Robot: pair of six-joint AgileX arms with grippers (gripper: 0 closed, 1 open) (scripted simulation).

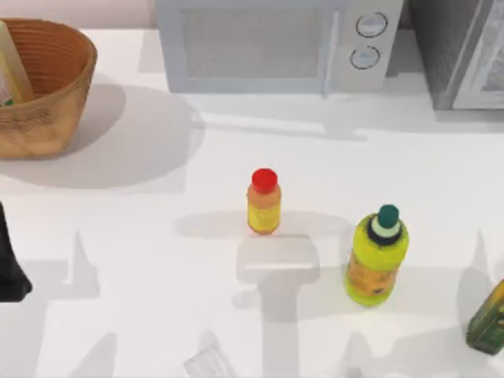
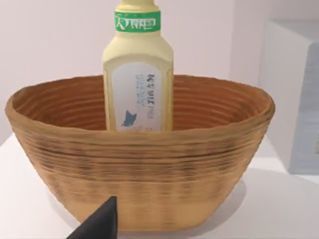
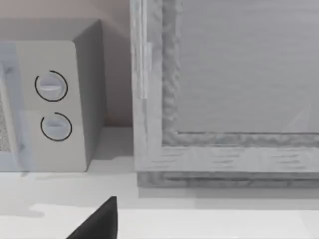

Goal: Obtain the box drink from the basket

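The box drink (image 2: 138, 74) is a pale cream-yellow carton with a green band near its top. It stands upright inside the basket (image 2: 144, 169), against the far wall. In the top view the wicker basket (image 1: 55, 94) sits at the table's far left corner, and the box drink (image 1: 11, 72) shows at the picture's left edge. My left arm (image 1: 9, 272) is at the left edge, nearer the front than the basket. A dark part of my left gripper (image 2: 99, 223) is low in front of the basket's outer wall, apart from it. My right gripper (image 3: 97, 223) faces the appliances at the back right.
A small orange-yellow bottle with a red cap (image 1: 263, 202) stands mid-table. A lime-yellow bottle with a dark green cap (image 1: 376, 256) stands to its right. A dark green item (image 1: 488, 319) sits at the right edge. A microwave (image 1: 276, 43) and a grey cabinet (image 1: 465, 47) line the back.
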